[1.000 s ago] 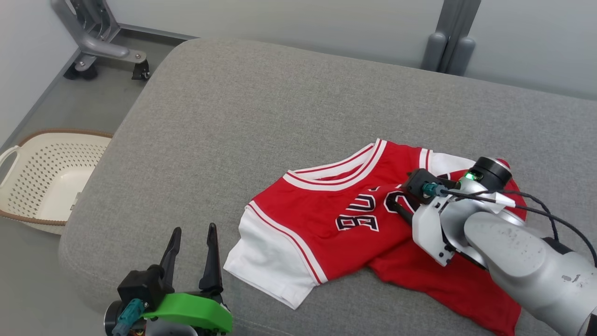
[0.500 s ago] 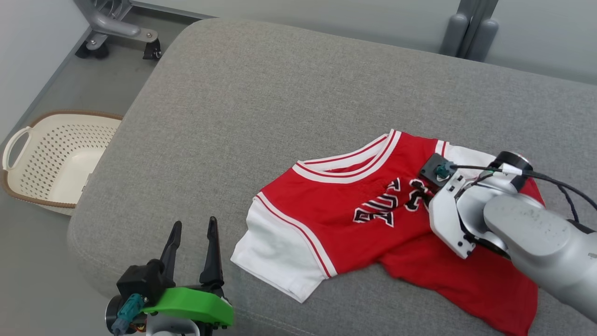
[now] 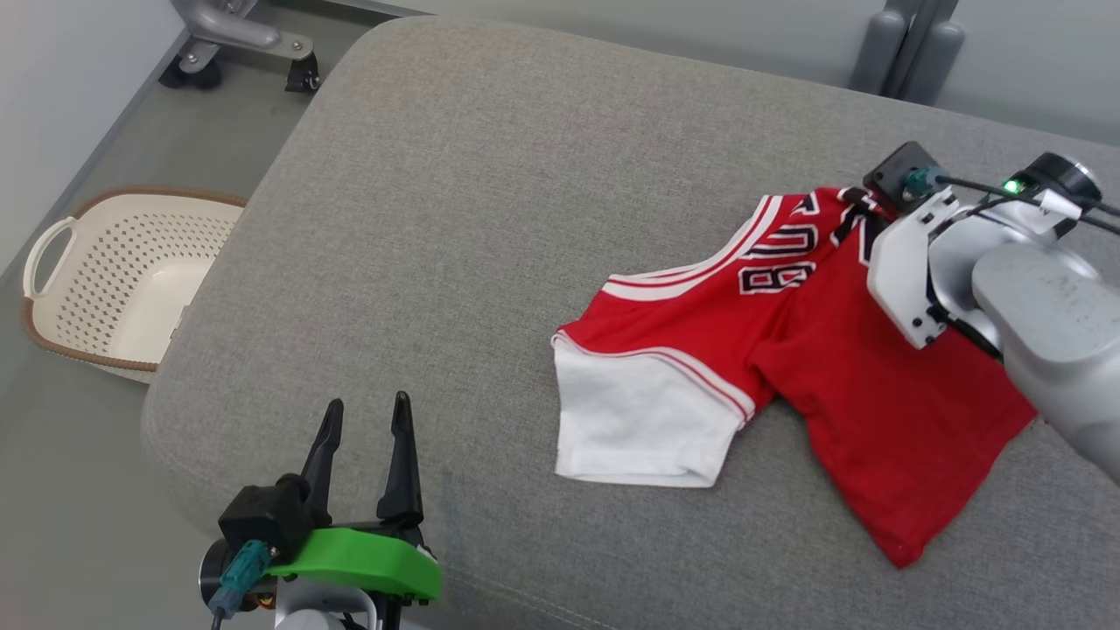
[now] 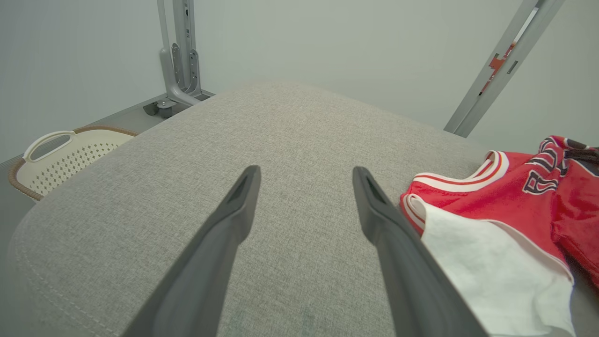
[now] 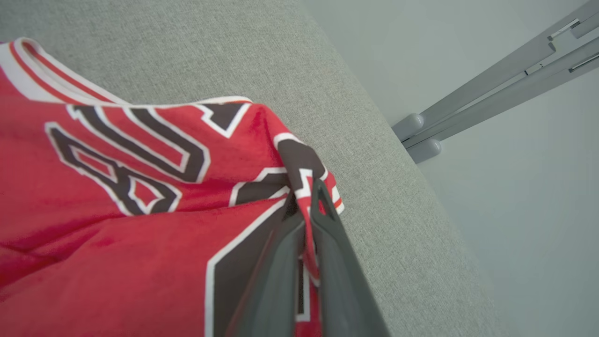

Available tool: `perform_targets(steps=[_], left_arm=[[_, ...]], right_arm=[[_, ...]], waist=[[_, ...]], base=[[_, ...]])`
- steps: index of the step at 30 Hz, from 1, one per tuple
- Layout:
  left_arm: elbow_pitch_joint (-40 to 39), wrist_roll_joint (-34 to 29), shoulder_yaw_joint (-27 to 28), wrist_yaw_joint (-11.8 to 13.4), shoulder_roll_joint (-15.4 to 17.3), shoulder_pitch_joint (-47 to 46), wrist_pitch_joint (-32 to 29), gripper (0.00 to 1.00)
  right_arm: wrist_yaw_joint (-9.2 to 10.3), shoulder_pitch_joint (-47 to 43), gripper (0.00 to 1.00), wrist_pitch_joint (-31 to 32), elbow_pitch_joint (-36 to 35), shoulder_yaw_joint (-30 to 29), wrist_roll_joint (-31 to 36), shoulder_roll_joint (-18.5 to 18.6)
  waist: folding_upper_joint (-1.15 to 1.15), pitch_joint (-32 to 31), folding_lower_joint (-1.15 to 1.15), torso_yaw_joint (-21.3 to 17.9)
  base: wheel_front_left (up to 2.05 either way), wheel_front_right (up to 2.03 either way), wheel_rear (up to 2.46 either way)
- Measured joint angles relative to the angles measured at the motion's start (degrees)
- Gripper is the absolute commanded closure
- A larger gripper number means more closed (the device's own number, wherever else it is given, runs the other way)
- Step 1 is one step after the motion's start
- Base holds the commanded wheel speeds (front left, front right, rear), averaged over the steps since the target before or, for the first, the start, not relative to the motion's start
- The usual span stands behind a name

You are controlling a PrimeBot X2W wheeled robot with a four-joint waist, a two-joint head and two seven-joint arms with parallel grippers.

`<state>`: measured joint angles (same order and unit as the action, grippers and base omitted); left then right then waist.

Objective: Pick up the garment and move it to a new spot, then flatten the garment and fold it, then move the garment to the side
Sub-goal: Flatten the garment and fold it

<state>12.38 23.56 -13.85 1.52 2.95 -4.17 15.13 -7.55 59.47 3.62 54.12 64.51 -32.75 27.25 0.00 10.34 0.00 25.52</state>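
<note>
In the head view, the red basketball jersey is seen on the right part of the grey cushion. Its lettered chest is gathered up at the right gripper, while the white sleeve trails flat behind. A second earlier the garment was spread nearer the middle, with those fingers spread above the lettering. Since then they have been pressed together on a fold and the cloth has been drawn toward the far right, though part of the shift is owed to the camera's own turning, as the laundry basket shows. The pick-up is judged done and the move under way; flattening and folding remain. The left gripper is held unchanged at the near edge. In the left wrist view, its fingers are seen spread wide over bare cushion, the sleeve just beside them. In the right wrist view, a pleat of lettered fabric is pinched between the closed fingers, near the cushion's edge.
</note>
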Motion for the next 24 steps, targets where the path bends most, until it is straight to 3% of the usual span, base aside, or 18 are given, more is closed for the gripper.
perform_targets(steps=[6, 7, 8, 9, 10, 19, 24], left_arm=[[-0.1, 0.2, -0.5, 0.1, 0.0, -0.1, 0.0, 0.0], [-0.1, 0.3, -0.6, 0.1, 0.0, -0.1, 0.0, 0.0], [-0.2, 0.5, -0.6, 0.3, 0.0, -0.1, 0.0, 0.0], [-0.3, 0.5, -0.6, 0.3, 0.0, -0.2, 0.0, 0.0], [-0.3, 0.5, -0.6, 0.4, 0.0, -0.2, 0.0, 0.0], [-0.1, -0.1, -0.4, 0.5, -0.1, -0.1, 0.0, 0.0], [-0.4, -1.1, 0.5, 0.3, -0.1, 0.0, 0.0, 0.0]], right_arm=[[0.01, 3.4, 1.0, -2.7, 6.1, -0.9, 2.6, -1.5], [0.0, 3.4, 0.88, -3.1, 7.2, -1.3, 2.6, -2.0], [0.0, 3.4, 0.61, -3.9, 8.2, -2.0, 2.6, -2.5], [0.01, 3.4, 0.21, -4.4, 9.1, -2.4, 2.5, -3.0], [0.01, 3.4, 0.0, -5.2, 9.8, -2.7, 2.5, -3.4], [0.01, 3.3, 0.0, -15.1, 13.6, -7.4, 1.6, -5.6], [0.01, 2.4, 0.0, -18.4, 13.7, -15.1, -1.0, -6.4]], waist=[[0.0, 0.7, 0.0, 1.1], [0.0, 0.8, 0.0, 1.2], [0.0, 0.9, 0.0, 1.2], [0.0, 0.9, 0.0, 1.2], [0.0, 0.9, 0.0, 1.1], [0.0, 0.2, 0.0, -1.6], [0.0, -0.8, 0.0, -4.2]], base=[[0.0, 0.0, 0.0], [0.0, 0.0, 0.0], [0.0, 0.0, 0.0], [0.0, 0.0, 0.0], [0.0, 0.0, 0.0], [0.0, 0.0, 0.0], [0.0, 0.0, 0.0]])
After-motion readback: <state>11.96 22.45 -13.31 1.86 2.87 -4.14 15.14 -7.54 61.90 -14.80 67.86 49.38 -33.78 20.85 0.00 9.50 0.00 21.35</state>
